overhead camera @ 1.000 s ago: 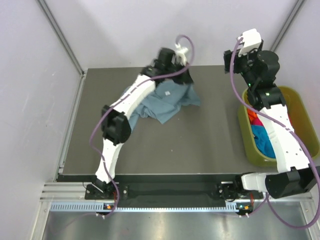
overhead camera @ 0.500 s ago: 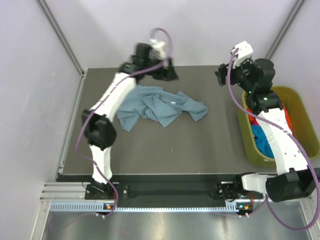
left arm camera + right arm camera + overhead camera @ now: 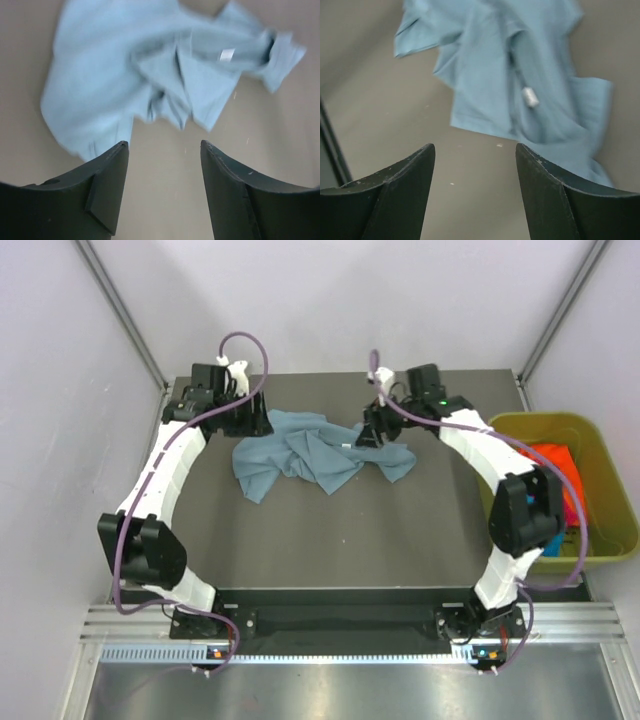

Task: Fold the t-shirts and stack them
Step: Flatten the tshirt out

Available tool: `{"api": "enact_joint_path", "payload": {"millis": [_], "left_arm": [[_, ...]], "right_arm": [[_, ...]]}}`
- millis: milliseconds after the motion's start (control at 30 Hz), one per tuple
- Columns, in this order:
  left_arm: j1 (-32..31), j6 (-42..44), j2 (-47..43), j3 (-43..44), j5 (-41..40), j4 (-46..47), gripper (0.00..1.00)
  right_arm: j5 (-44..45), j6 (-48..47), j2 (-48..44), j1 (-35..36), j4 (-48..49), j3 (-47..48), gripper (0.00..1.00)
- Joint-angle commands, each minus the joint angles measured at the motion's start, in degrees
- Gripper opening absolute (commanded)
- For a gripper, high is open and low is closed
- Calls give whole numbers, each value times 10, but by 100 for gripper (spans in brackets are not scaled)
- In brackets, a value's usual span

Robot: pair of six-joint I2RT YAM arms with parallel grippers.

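Hovering at either side of the crumpled tee (image 3: 300, 455), left gripper (image 3: 162, 145) and right gripper (image 3: 475, 146) spread wide, holding nothing; probably best pinching opposite edges, then spreading flat.

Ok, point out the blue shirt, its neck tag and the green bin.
blue shirt (image 3: 300, 453), top view, crumpled middle
neck tag (image 3: 530, 96), right wrist view, the tag's middle
green bin (image 3: 540, 419), top view, far rim

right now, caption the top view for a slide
Left gripper and right gripper hang open over either end of a crumpled grey-blue t-shirt; bright shirts lie in the bin.
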Motion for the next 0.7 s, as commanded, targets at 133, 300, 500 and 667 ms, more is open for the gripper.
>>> {"api": "enact_joint_path", "payload": {"millis": [133,300,500,667], "left_arm": [[29,2,-80,-59,-24,-49,61],[39,-13,-75,-66,-28,-33,62],[44,-21,-68,-45,-32,-28,63],[44,-33,-70,-56,-22,-28,62]], "right_arm": [[-56,-122,91,131,-115,98,62],[-3,-127,109,192,-118,58,57],[108,-102,106,207,-58,-36,49],[152,-101,129,205,-23,-44,47]]}}
